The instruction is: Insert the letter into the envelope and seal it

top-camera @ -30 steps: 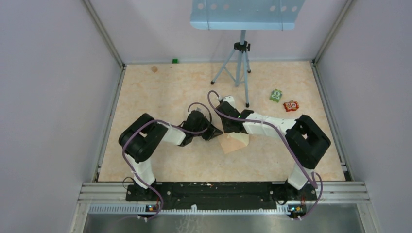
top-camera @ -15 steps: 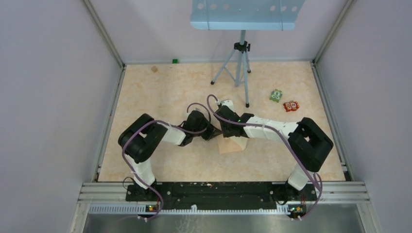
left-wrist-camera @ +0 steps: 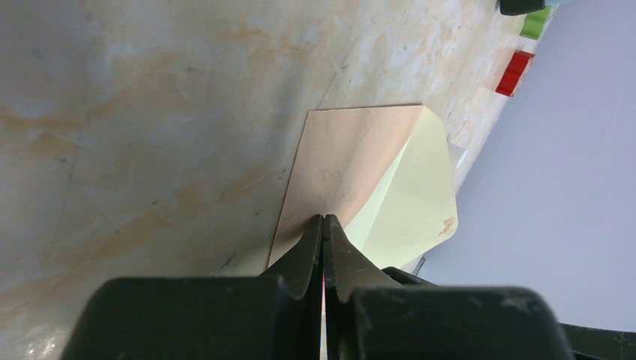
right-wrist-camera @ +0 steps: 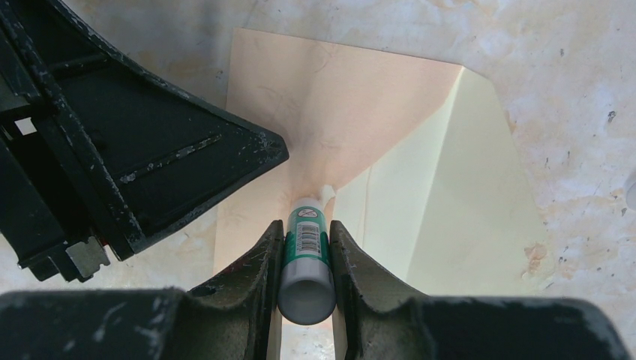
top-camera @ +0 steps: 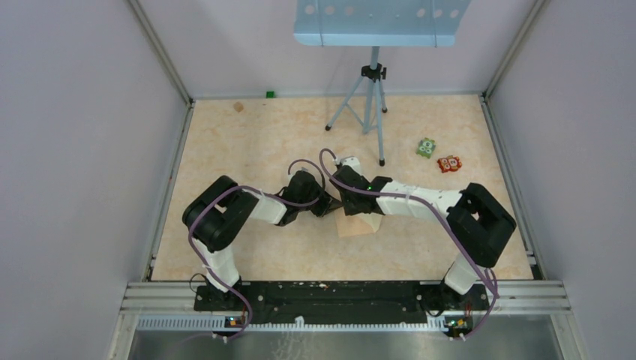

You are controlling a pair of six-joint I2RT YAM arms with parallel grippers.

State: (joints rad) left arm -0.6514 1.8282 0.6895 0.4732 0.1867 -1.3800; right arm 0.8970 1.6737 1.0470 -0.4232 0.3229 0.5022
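Left gripper (left-wrist-camera: 324,219): jaws fully together, tips down on the left part of the envelope (left-wrist-camera: 352,157); can't tell if any paper is pinched between them. Right gripper (right-wrist-camera: 306,223): clamped on a glue stick (right-wrist-camera: 306,259), green barrel with a barcode label, its far end pointing at the envelope's pink body, by the point of its V-shaped opening, and touching or just short of it. Envelope lies flat on the table (top-camera: 247,142), mid-table between the two wrists, mostly covered by them in the top view. Letter (right-wrist-camera: 457,202) can't be made out: the pale cream part alongside the pink body is the envelope's own open flap and inside, with the flap's fold running through it; can't tell if the letter sits inside. Both grippers are close together over the middle and left part of the envelope. Far side of the table: tripod (top-camera: 371,105), plus a small green toy (top-camera: 427,148) and a red one (top-camera: 449,163), well apart from the paper.
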